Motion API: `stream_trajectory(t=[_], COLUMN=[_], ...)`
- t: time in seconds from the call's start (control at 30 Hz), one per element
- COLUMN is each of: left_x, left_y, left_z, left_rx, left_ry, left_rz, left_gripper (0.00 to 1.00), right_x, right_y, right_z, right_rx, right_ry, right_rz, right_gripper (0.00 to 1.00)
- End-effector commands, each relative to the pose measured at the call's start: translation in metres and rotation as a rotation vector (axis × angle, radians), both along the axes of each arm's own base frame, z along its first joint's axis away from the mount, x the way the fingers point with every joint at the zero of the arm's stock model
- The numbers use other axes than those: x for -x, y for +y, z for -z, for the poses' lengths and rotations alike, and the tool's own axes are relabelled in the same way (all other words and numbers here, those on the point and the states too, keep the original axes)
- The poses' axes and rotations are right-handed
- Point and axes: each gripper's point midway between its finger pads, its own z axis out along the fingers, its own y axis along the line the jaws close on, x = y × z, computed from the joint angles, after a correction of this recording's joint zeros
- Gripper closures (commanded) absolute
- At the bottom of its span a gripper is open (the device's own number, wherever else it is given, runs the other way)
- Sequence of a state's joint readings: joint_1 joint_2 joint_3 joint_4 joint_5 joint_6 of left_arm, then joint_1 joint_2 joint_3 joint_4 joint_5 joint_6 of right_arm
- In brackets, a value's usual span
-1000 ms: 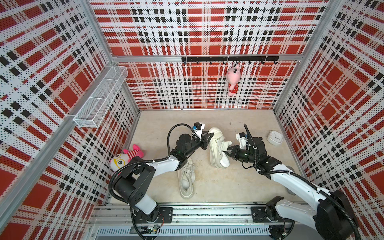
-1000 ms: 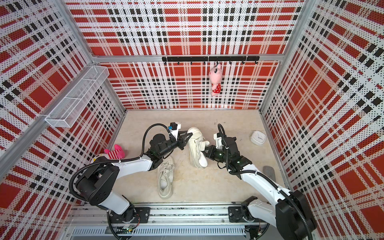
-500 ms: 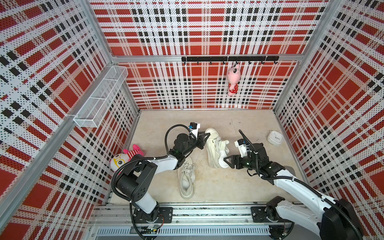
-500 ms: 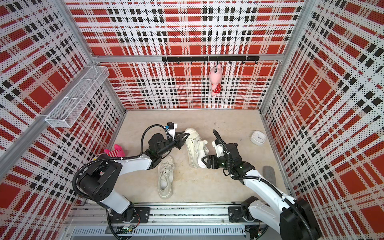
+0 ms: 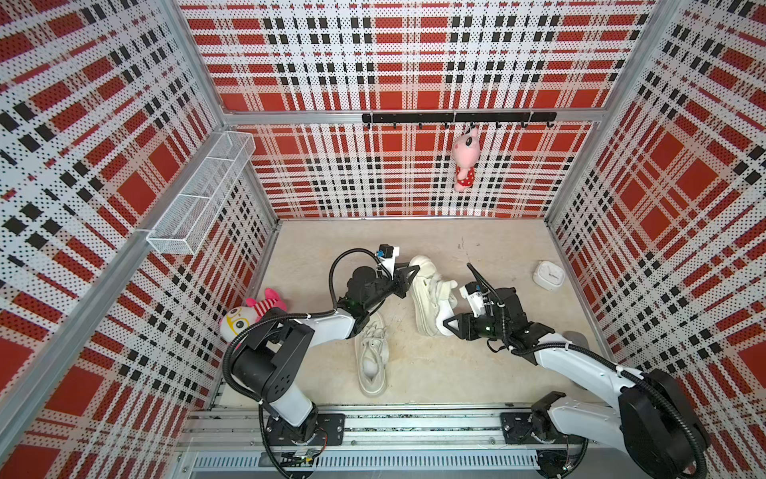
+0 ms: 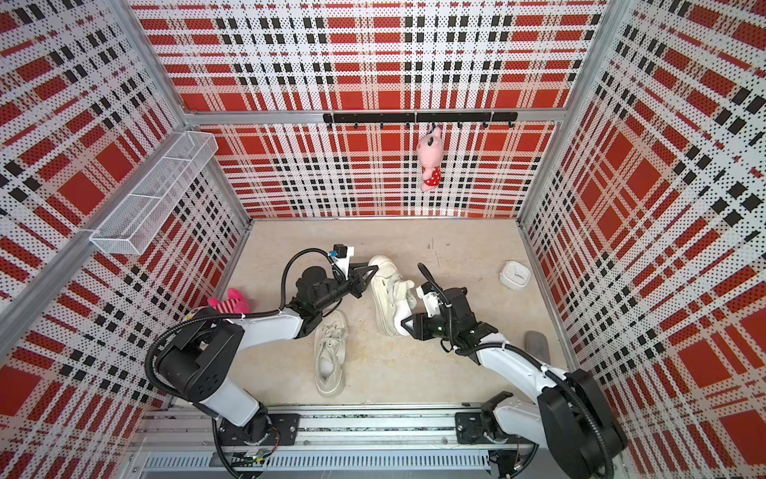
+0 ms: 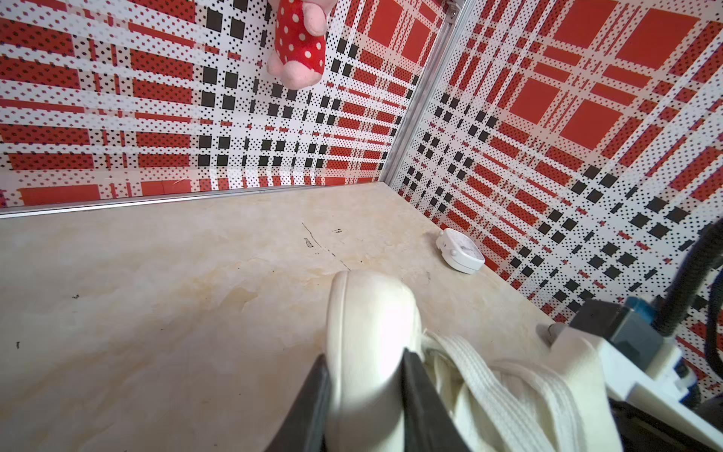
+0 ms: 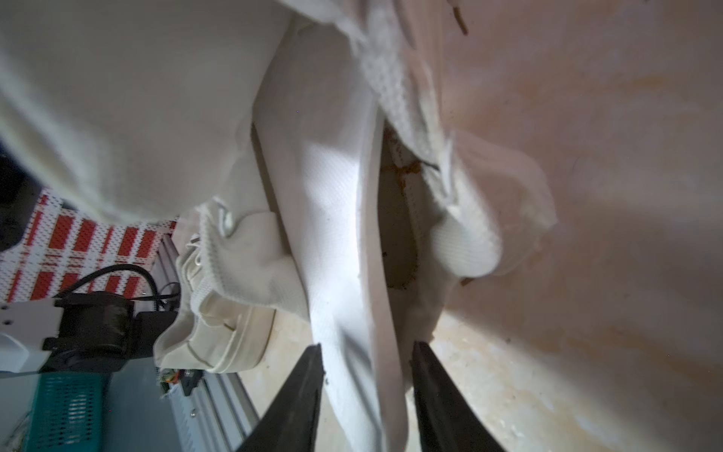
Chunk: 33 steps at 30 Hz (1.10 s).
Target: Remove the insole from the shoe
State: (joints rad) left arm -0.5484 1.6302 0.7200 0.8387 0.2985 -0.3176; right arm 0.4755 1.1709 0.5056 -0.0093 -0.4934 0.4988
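Red, white and black plaid walls (image 5: pixel 414 62) box in a beige tabletop (image 5: pixel 497 257), seen from above in both top views. Near the middle, a white lace-up shoe (image 5: pixel 431 302) is held up off the tabletop, toe up toward the back wall and heel opening toward the front.

From the left side, the left gripper (image 5: pixel 409 277) clamps the toe end of the shoe. In the left wrist view its two dark fingers (image 7: pixel 319 391) press against either side of the rounded toe cap.

At the heel opening sits the right gripper (image 5: pixel 447 324). In the right wrist view the white insole (image 8: pixel 340 235) sticks out of the shoe and runs between the two dark fingers (image 8: pixel 301 391), which stand narrowly apart. They do not pinch the insole yet.

A second white shoe (image 5: pixel 372 356) sits upright beside the left arm, toward the front rail. A small white clock (image 5: pixel 548 275) lies near the right wall. A yellow and pink plush toy (image 5: pixel 248 315) rests against the left wall, and a pink plush (image 5: pixel 464 161) hangs from a black hook rail (image 5: pixel 414 118). A wire basket (image 5: pixel 203 186) is mounted on the left wall.
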Motion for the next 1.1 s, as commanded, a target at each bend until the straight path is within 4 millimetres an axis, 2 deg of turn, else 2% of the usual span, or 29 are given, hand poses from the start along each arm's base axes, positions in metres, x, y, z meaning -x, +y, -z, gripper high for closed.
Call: stream_trajectory(t=[0.0, 0.23, 0.47, 0.67, 1.07], left_x=[-0.005, -0.009, -0.015, -0.019, -0.028], left_y=[-0.002, 0.003, 0.013, 0.020, 0.031], left_z=[-0.007, -0.007, -0.010, -0.009, -0.007], left_rx=[0.009, 0.016, 0.035, 0.044, 0.049], left_ry=[-0.026, -0.014, -0.002, 0.007, 0.001], left_rz=[-0.001, -0.026, -0.052, -0.068, -0.092], left_gripper=[0.86, 0.87, 0.85, 0.80, 0.81], right_x=[-0.001, 0.009, 0.028, 0.045, 0.059], right_y=[-0.003, -0.016, -0.034, -0.044, -0.060], right_z=[-0.008, -0.006, 0.010, 0.017, 0.002], right_rx=[-0.003, 0.029, 0.095, 0.102, 0.087], right_ry=[-0.021, 0.003, 0.079, 0.135, 0.132], right_rz=[0.013, 0.059, 0.105, 0.134, 0.207], right_gripper=[0.75, 1.00, 1.00, 1.00, 1.00])
